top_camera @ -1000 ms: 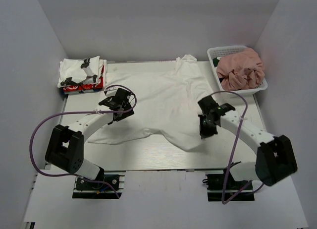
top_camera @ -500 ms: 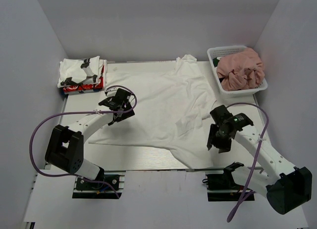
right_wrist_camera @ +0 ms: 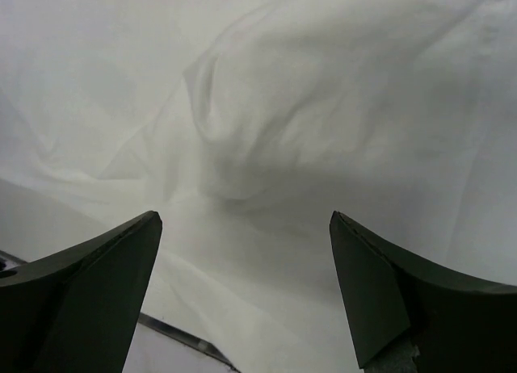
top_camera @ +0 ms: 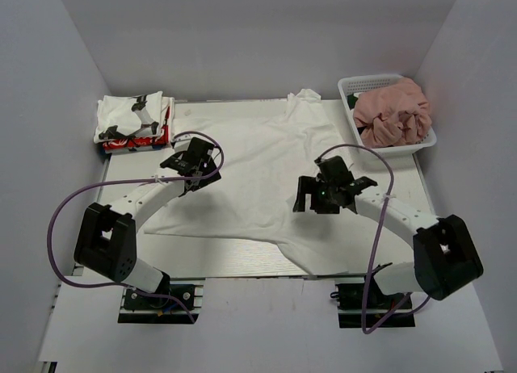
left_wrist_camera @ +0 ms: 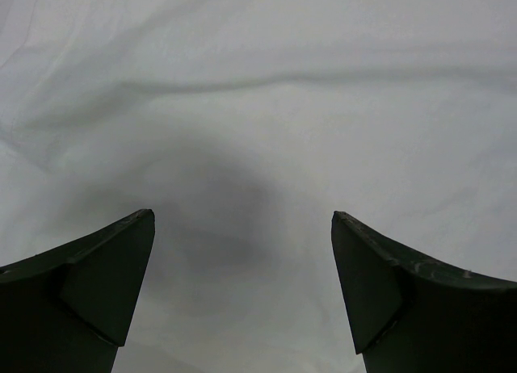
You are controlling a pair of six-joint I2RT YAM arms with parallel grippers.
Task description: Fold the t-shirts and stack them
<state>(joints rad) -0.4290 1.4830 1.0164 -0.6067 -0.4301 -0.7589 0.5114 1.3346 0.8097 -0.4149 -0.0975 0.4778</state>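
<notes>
A large white t-shirt [top_camera: 258, 159] lies spread flat over the middle of the table, its near hem trailing toward the front edge. My left gripper [top_camera: 192, 157] hovers over its left part, open, with only white cloth [left_wrist_camera: 258, 131] under the jaws [left_wrist_camera: 242, 220]. Over the shirt's right part my right gripper [top_camera: 315, 195] is open too, above a soft fold [right_wrist_camera: 242, 123], holding nothing [right_wrist_camera: 245, 220]. A folded white t-shirt with black patches [top_camera: 129, 115] tops a red one [top_camera: 121, 144] at the back left. A dusty pink t-shirt [top_camera: 393, 111] is bunched in the basket.
The white mesh basket [top_camera: 367, 81] stands at the back right corner. White walls close in the table on three sides. The table's metal front edge [top_camera: 234, 270] runs just past the shirt's hem, and shows at the lower left of the right wrist view [right_wrist_camera: 174, 334].
My right gripper opened and let go of the white shirt's near right hem, then swung back up and left over the shirt. The hem now lies nearer the front edge. The left arm barely moved.
</notes>
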